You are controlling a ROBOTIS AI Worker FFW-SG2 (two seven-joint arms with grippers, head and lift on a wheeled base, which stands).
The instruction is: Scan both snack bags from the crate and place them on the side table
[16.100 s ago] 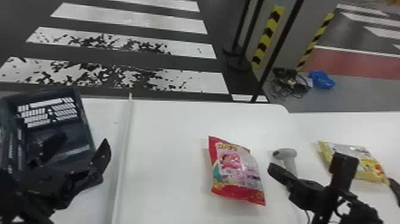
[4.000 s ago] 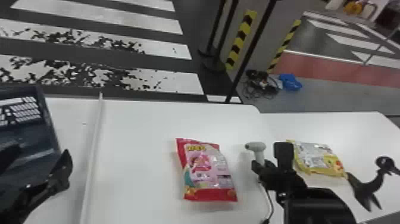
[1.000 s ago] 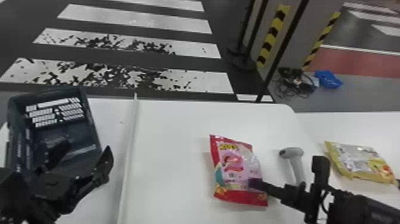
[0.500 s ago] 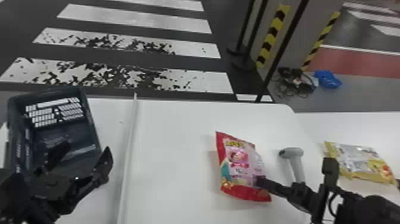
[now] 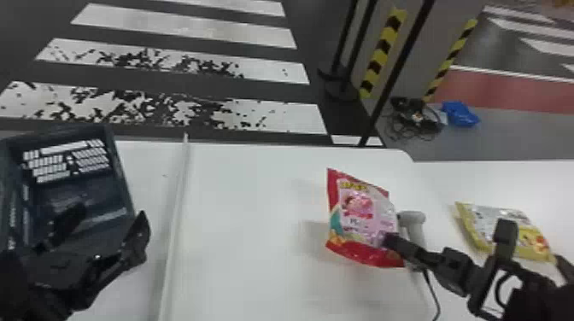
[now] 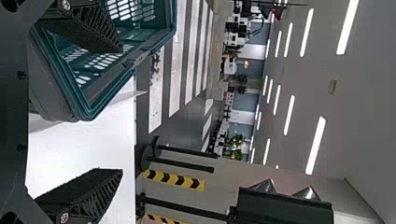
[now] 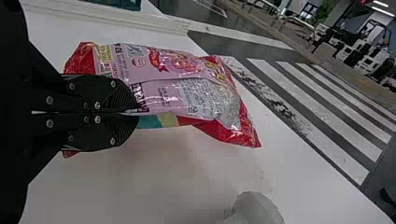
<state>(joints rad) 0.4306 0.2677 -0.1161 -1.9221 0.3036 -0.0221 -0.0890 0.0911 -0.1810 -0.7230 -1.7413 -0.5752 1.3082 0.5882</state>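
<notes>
The right gripper point(image 5: 386, 240) pinches the red bag point(image 5: 361, 217), most of it beyond the fingertips; the left gripper point(image 5: 112, 215) gapes wide.

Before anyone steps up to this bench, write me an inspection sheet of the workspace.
Surface: white tabletop with a pale rail along it.
Job's things: red snack bag held, seemingly lifted; yellow snack bag lying at right; scanner between them; crate at left.
Clutter: blue item on the floor.
Grippers: left gripper open by the crate; right gripper shut on the red snack bag.
Cables: dark cable near the scanner; tangle on the floor.
Surroundings: crosswalk stripes, striped hazard tape.
</notes>
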